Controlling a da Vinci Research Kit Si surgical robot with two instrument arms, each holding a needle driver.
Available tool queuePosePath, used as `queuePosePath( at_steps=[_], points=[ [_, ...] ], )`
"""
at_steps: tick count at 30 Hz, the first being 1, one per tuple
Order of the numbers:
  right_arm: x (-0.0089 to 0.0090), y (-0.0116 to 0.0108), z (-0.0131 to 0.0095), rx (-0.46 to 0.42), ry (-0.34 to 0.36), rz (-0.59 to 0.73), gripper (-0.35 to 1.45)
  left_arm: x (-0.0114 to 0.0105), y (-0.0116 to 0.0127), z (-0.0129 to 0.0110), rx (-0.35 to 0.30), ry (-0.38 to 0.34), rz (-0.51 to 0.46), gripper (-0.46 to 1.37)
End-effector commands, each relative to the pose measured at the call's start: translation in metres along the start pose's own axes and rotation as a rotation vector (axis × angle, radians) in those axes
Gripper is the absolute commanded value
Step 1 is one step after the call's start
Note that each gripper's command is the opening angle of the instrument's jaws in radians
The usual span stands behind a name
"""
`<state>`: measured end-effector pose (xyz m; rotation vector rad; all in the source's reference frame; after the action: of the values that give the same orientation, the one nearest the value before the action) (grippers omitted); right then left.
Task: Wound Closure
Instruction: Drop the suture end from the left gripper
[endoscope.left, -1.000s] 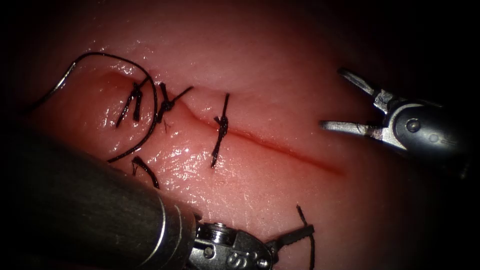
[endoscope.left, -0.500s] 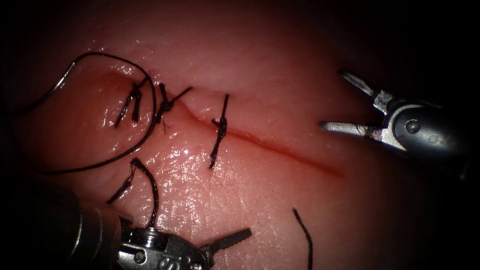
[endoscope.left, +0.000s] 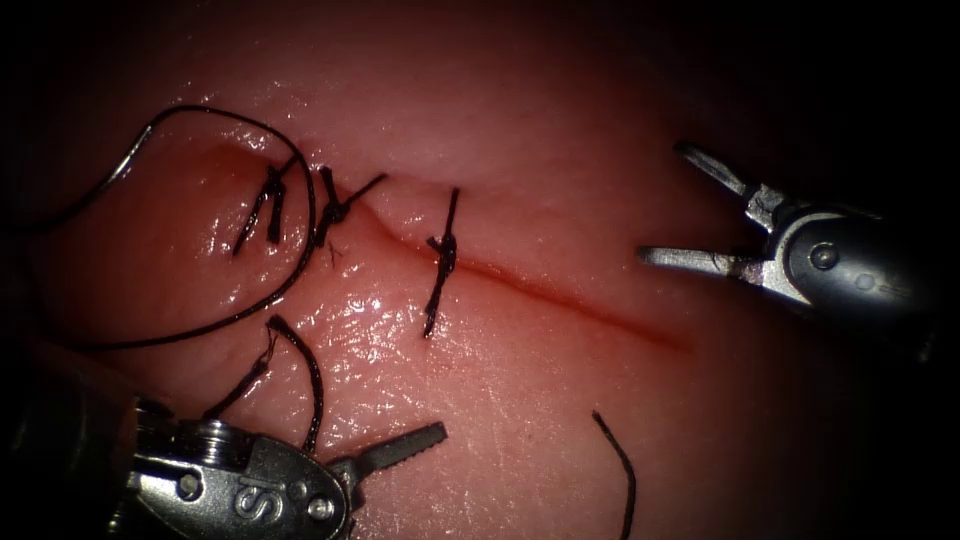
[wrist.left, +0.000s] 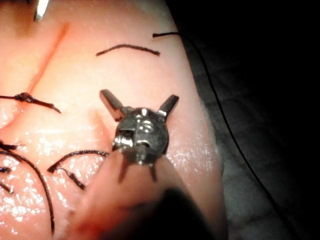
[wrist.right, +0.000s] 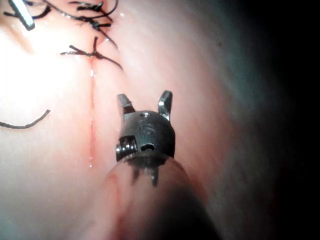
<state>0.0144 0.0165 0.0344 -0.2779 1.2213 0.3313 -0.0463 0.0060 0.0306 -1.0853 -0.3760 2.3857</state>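
Endoscope view: the left arm's steel two-jaw needle driver sits at the near left edge of the pale pink pork-belly tissue. One serrated jaw shows here, pointing right. The left wrist view shows this same tool with both jaws spread in a V and nothing between them. Just beside its wrist, a short curved black cut end of thread lies on the tissue surface, touching neither jaw.

The right arm's steel two-jaw needle driver hangs over the right edge of the tissue, beyond the right end of the cut. Its jaws are spread wide and hold nothing; the right wrist view confirms this state.

The thin red cut runs across the middle of the tissue, from upper left down to the right. A black knotted stitch crosses it near the middle, and two further black knotted stitches cross its left end. The right portion of the cut is unstitched.

A long black thread loops around the left stitches and trails off the left edge of the tissue. A second loose black thread piece lies near the near edge, right of the left tool.

The needle cannot be located; neither tool holds it.
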Motion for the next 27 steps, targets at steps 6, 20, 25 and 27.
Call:
queuePosePath(
  at_steps=[6,20,25,27],
  points=[
    [-0.0001,-0.0008,0.0006,0.032,-0.019,-0.014,1.25,0.0024,-0.0015,-0.0026,0.089,0.066,0.022,1.10],
    [0.0000,-0.0011,0.0006,0.062,-0.006,-0.015,1.22,0.0034,-0.0043,-0.0060,0.229,0.041,0.093,0.72],
    [0.0002,-0.0013,0.0007,0.074,0.000,-0.014,1.20,0.0032,-0.0044,-0.0060,0.213,0.044,0.108,0.76],
    [0.0003,-0.0015,0.0008,0.081,-0.002,-0.015,1.21,0.0031,-0.0044,-0.0062,0.213,0.044,0.109,0.76]
  ],
)
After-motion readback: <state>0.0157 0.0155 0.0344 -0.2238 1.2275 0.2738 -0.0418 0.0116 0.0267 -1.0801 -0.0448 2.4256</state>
